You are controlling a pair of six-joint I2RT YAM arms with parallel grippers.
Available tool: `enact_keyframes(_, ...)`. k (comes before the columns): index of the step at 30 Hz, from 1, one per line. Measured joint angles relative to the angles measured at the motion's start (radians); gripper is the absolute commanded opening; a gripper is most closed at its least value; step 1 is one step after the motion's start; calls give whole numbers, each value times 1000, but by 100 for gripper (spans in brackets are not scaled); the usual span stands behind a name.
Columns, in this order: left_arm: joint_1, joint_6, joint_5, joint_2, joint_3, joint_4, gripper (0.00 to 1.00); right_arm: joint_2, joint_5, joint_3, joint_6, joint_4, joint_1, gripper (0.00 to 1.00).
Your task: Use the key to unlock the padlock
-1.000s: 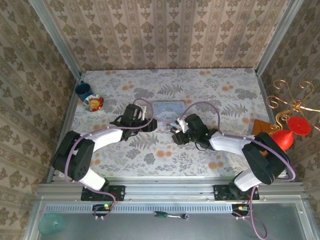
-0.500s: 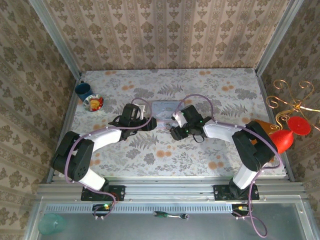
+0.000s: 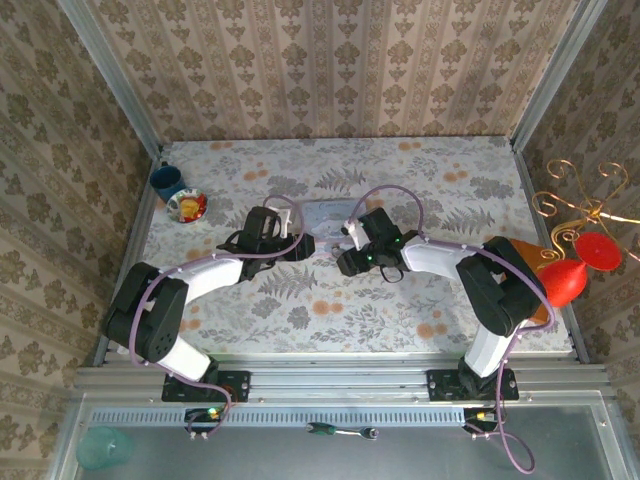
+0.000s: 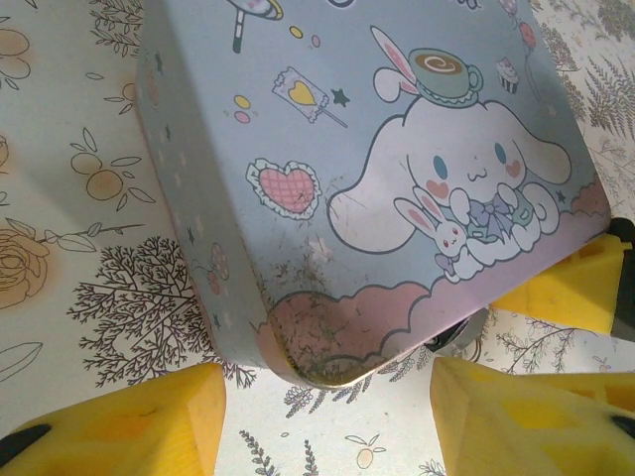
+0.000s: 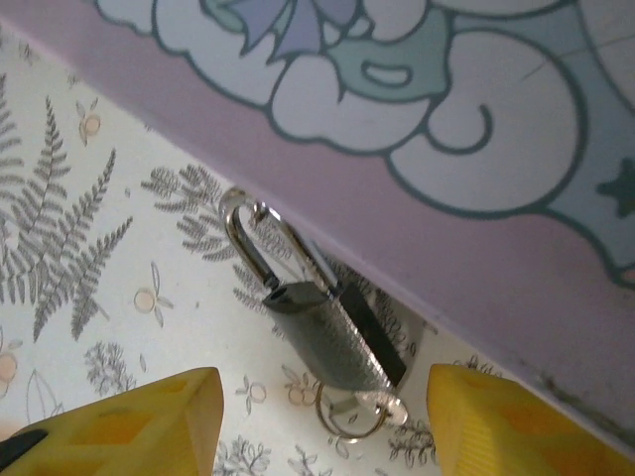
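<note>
The tiny black padlock (image 5: 332, 337) lies on the patterned tablecloth against the side of the bluish cartoon-printed box (image 5: 466, 119). Its silvery shackle (image 5: 248, 238) points up-left. A silvery key (image 5: 382, 397) on a thin ring rests along its lower end; I cannot tell whether it is inserted. My right gripper (image 5: 322, 436) is open, with its yellow fingers on either side just short of the padlock. My left gripper (image 4: 327, 426) is open around the box's near corner (image 4: 327, 362) and does not touch it. In the top view both grippers (image 3: 300, 246) (image 3: 346, 262) meet at the box (image 3: 325, 213).
A blue cup (image 3: 166, 181) and a small plate of food (image 3: 187, 206) sit at the far left. A red object (image 3: 562, 278) and a golden wire stand (image 3: 585, 210) stand in front of the right wall. Metal rails border the table.
My right gripper has moved left and further away from me, closing in on the box and the padlock. The left gripper has stayed by the box's corner.
</note>
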Motion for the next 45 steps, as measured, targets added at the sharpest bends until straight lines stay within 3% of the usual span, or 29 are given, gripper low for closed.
enact_keyframes(7,0,-3,4,0,-7,0,58,63,16,32,23,38,8,50)
enact_keyframes(23,26,-8,8,0,-22,15,57,49,-59,-23,19,77,13,11)
enact_keyframes(29,26,-7,5,-1,-14,0,57,24,-12,-62,56,117,34,0)
enact_keyframes(37,26,19,-87,-5,135,-157,58,-4,217,-94,190,145,118,0)
enact_keyframes(45,26,19,-145,116,294,-259,62,-4,288,-94,233,150,130,0)
